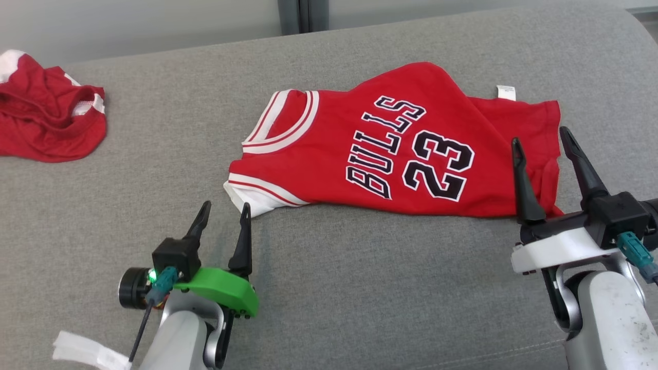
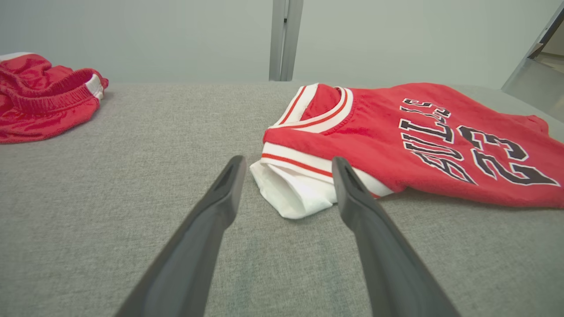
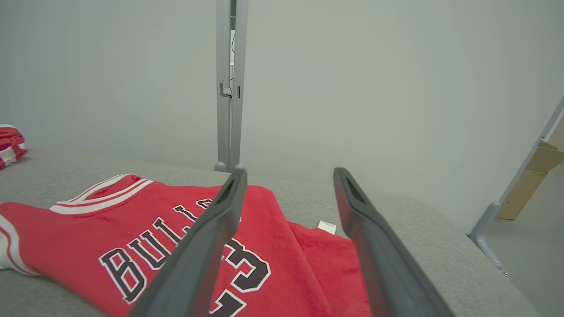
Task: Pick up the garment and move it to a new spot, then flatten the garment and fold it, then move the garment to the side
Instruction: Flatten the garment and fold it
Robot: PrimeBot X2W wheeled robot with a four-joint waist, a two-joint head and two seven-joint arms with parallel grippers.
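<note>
Holding jaws spread, empty: left gripper [image 1: 226, 205], lower left, faces Bulls jersey [image 1: 329, 154] armhole [image 1: 252, 198]; right gripper [image 1: 540, 134], right edge, over hem [image 1: 552, 118]; I judge flattening next.

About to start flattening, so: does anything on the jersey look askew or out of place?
Yes. The jersey lies crooked and not flat: a white inner layer pokes out at the corner by the left gripper, the hem end by the right gripper is rumpled, and a white tag sticks out at its far edge.
</note>
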